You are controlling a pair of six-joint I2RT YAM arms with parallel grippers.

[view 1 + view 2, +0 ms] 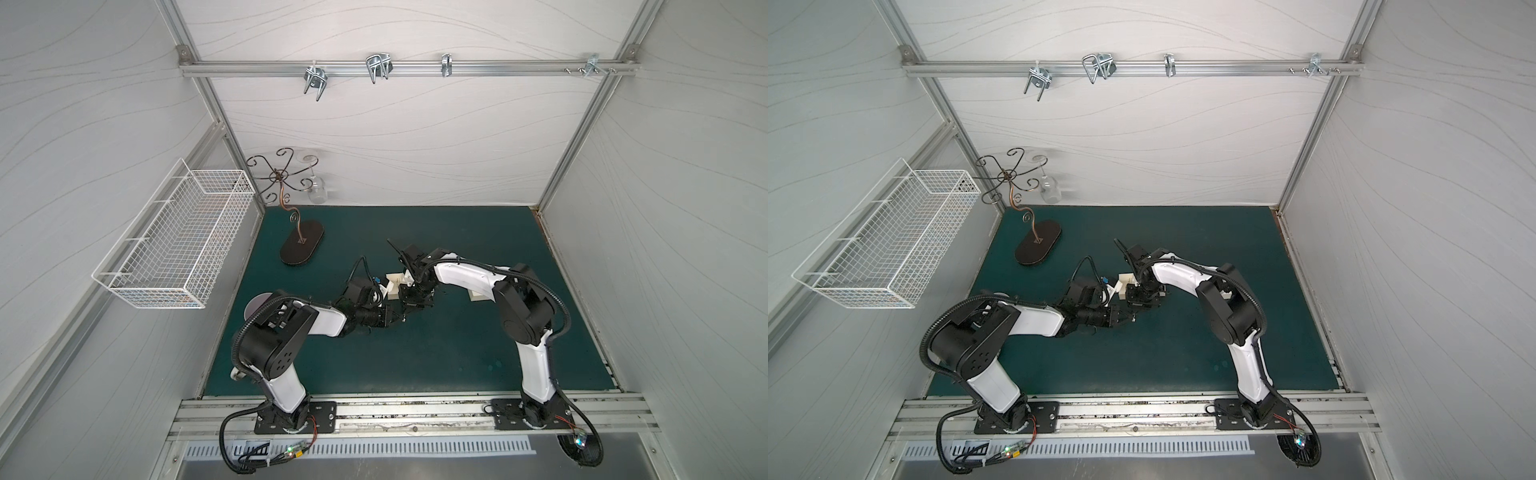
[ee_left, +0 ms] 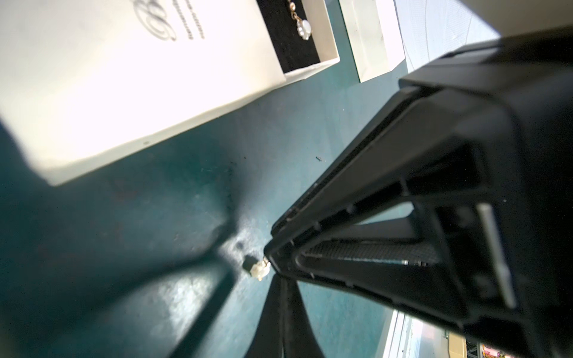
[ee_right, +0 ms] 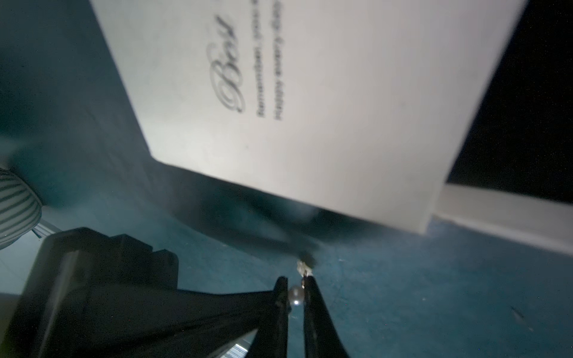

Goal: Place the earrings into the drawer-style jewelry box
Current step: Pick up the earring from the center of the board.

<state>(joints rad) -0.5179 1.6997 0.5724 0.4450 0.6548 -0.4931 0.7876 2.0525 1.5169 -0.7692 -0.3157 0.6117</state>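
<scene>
While one earring [image 2: 300, 26] lies in the open drawer [image 2: 329, 59], upper frame, right claw [image 3: 296, 279] pinches a second earring [image 3: 295, 296], not yet boxed; left claw [image 2: 279, 280] closed alongside.

I see pale wavy walls [image 1: 395, 137] | teal mat [image 1: 415, 353] underfoot | wire basket [image 1: 174, 241] at 9 o'clock | hook rail [image 1: 498, 66] at 12 | scrolled stand [image 1: 301, 247] at 11

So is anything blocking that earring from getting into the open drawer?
Nothing visible. The earring is pinched in the right gripper, with only bare mat between it and the open drawer, where a second earring lies. The shut left gripper is close beside it.
</scene>
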